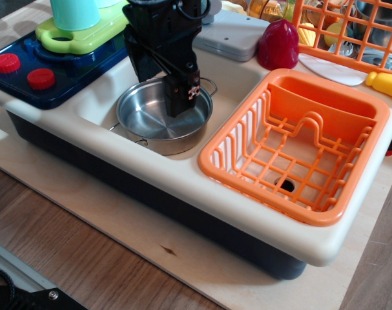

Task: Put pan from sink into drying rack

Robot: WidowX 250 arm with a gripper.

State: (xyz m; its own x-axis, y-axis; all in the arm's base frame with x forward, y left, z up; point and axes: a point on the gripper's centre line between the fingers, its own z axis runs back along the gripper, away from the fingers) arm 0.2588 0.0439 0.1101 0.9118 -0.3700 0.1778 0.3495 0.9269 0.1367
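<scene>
The shiny steel pan sits flat in the cream-white sink, left of the orange drying rack, which sits in the right-hand basin and holds nothing. My black gripper has come down over the pan's far rim. It is open: one finger reaches inside the pan near its far wall, and the other stands outside the rim toward the back left. The gripper hides the pan's far edge. One wire loop handle shows beside the inner finger.
A dark blue stove panel with red knobs lies left of the sink, with a green board and a teal cup on it. A grey lid, a dark red object and an orange mesh basket stand behind.
</scene>
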